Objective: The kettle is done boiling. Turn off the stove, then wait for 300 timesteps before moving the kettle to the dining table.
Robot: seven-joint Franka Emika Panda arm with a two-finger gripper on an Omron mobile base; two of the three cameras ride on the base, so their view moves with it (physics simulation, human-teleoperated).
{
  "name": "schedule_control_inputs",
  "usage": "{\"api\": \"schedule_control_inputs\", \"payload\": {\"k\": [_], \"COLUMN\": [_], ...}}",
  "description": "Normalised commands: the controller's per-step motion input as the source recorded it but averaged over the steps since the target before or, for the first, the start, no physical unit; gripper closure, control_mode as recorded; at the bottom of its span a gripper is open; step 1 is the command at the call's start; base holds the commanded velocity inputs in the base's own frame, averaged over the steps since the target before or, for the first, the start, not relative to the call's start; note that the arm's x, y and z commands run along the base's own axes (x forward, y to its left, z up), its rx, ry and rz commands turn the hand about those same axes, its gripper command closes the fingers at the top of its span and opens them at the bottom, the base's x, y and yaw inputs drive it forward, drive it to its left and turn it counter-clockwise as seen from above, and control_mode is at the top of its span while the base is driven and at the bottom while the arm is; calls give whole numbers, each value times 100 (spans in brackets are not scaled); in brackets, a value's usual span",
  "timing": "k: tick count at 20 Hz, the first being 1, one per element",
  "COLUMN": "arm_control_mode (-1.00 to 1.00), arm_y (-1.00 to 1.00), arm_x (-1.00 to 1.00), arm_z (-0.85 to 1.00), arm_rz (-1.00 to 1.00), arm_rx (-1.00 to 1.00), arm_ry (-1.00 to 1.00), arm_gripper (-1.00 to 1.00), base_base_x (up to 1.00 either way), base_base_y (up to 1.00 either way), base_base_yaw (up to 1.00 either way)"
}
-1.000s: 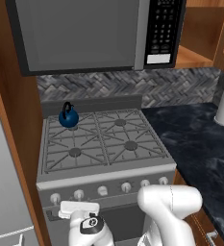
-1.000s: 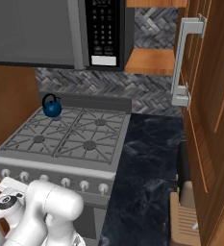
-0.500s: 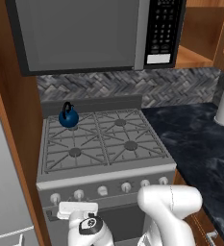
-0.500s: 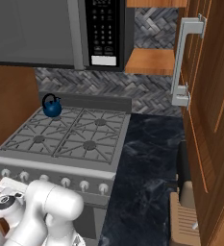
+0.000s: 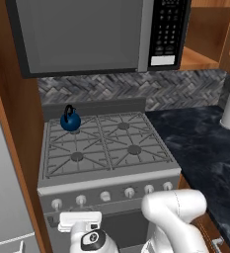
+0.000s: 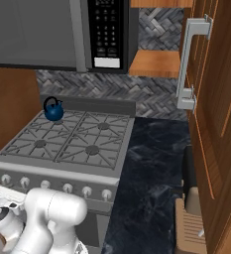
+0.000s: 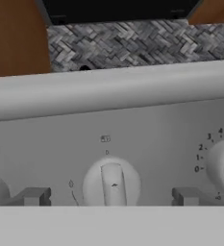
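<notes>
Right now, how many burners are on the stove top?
4. Rear left under the kettle, rear right, front left, front right, all on the stove. None looks hidden.

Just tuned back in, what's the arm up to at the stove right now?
The arm is low in front of the stove, with its open gripper facing the row of front knobs. In the hand view one knob sits centred between the two finger tips, not yet gripped. The kettle stands on the back-left burner, untouched. Nothing is held, so turning the burner on appears to be just about to start.
</notes>
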Motion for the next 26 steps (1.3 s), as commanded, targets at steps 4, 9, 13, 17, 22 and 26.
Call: {"api": "schedule_control_inputs", "payload": {"k": [4,9,13,17,22,26], "arm_control_mode": [-100,-100,-100,-100,-100,-100], "arm_y": [0,-4,-6,-7,-1,-1], "arm_x": [-42,-39,-37,-39,-20,-15], "arm_z": [21,32,54,64,56,62], "arm_rz": [-5,-6,-7,-7,-3,-2], "arm_rx": [-1,0,0,0,0,0], "arm_ry": [-8,-7,-4,-4,0,0], "arm_gripper": [-100,-100,-100,-100,-100,-100], "base_base_x": [0,0,0,0,0,0], "base_base_y": [0,0,0,0,0,0], "base_base_yaw": [0,0,0,0,0,0]}}
